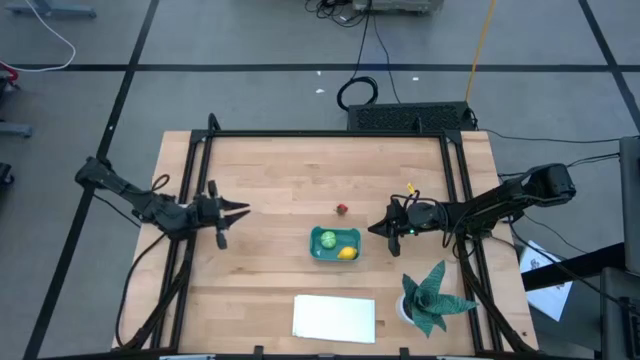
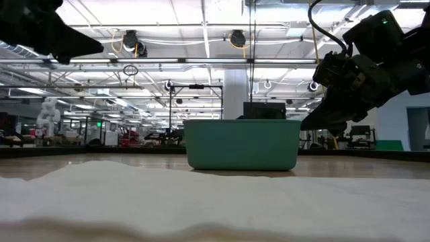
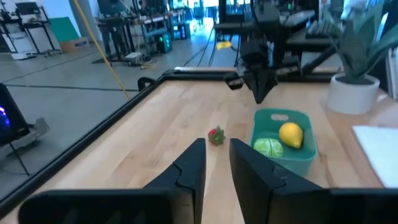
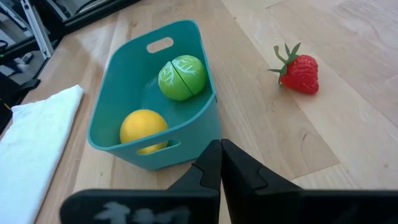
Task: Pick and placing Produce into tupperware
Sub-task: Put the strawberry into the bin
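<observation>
Wooden table [image 1: 270, 170]: lemon [image 1: 346, 253] and green piece [image 1: 327, 240] already in teal tub [image 1: 335, 257], strawberry [image 1: 342, 209] loose just beyond it; we'd spread the closed right gripper [image 1: 376, 229], descend squarely over it, left gripper [image 1: 240, 211] slightly parted, waiting far left.

Even, bright overhead light falls on the table [image 1: 270, 170], and shadows under the arms are soft and faint. In the low view, ceiling strip lamps [image 2: 201, 42] glare white, leaving the right pincer [image 2: 321, 121] a dark silhouette, and the white sheet [image 2: 201, 202] up close is blurred. The hall beyond the table is soft in the left wrist view.
</observation>
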